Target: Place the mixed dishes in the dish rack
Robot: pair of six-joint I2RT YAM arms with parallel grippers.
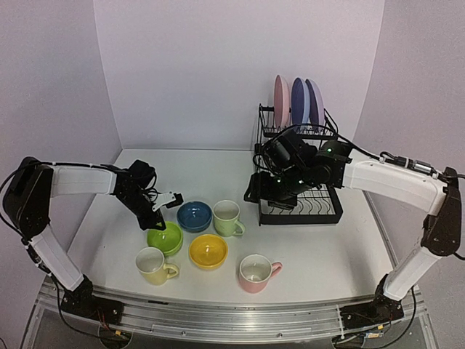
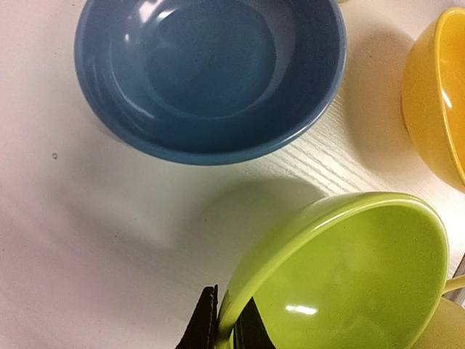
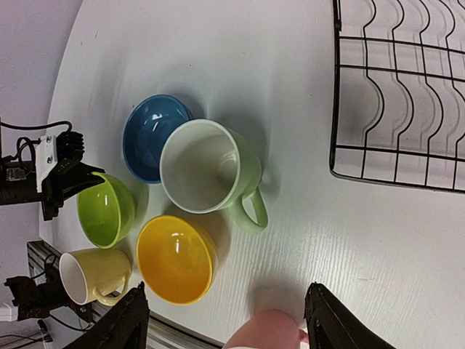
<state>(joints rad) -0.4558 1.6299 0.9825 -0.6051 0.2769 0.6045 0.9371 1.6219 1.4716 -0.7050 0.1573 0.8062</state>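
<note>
Toward the near left corner of the white wood-grain counter [image 2: 109,240], the left tool [image 2: 225,329] is clenched on the thin rim of the glossy, round green bowl [image 2: 349,283], which is tilted. The right tool [image 3: 229,320] is released, near the black wire dish rack [image 1: 320,214] at the right edge.

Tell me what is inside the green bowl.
The green bowl looks empty, bare glaze. The left jaws pinch its rim, one finger inside; the patch of wall behind that finger is covered.

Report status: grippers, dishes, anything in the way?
Left gripper shut on green bowl rim, bowl tilted. Right gripper open, holding nothing. Three plates in dish rack. Blue bowl close beside.
</note>
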